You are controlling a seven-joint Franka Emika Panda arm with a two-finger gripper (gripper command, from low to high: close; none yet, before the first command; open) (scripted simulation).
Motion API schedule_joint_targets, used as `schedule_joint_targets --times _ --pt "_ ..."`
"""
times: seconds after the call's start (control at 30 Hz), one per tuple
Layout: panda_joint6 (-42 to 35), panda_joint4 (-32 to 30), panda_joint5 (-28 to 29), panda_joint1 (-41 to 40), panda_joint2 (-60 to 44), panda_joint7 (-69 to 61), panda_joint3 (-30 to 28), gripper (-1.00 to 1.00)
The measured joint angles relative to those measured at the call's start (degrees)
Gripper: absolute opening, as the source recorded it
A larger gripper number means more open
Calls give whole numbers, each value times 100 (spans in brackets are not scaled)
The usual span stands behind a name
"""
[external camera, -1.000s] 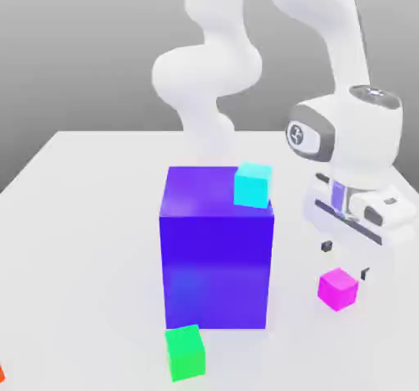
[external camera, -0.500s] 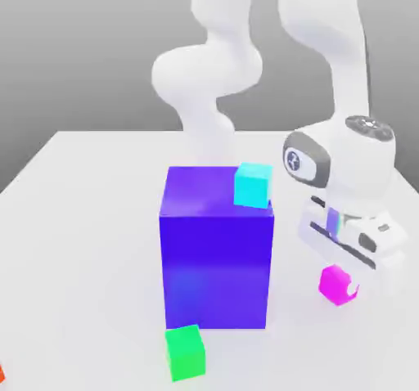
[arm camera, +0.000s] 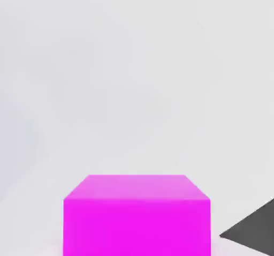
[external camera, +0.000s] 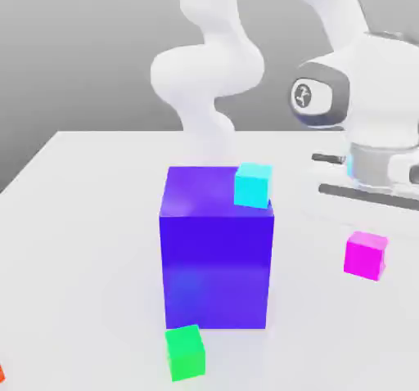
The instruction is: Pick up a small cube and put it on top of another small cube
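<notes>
A pale grey, matte worktop (external camera: 90,217) stretches before me, its far edge meeting a grey backdrop. Near its middle stands a big blue-violet block (external camera: 215,250), upright and square to the worktop's front edge, resting flat on the surface. On the block's top face, at the near corner toward the exterior view's right, sits a small plain cyan cube (external camera: 252,186), touching the block. A sliver of something red-orange (external camera: 2,374) pokes in at the worktop's near corner on the exterior view's left.
</notes>
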State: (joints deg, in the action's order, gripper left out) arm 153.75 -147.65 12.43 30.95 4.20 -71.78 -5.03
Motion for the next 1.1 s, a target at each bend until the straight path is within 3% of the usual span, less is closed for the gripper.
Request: schedule_joint_targets --times 0.17,0.6,0.9,1.1 --pt "-242 328 293 -269 230 -1263 -240 -100" --pt "-419 728 395 -910 158 -3970 -1192 -100" --pt "-337 219 -930 -1400 -464 -4825 -1520 -100" --pt "5 66 -1781 -1557 -1107 -5324 -1431 -100"
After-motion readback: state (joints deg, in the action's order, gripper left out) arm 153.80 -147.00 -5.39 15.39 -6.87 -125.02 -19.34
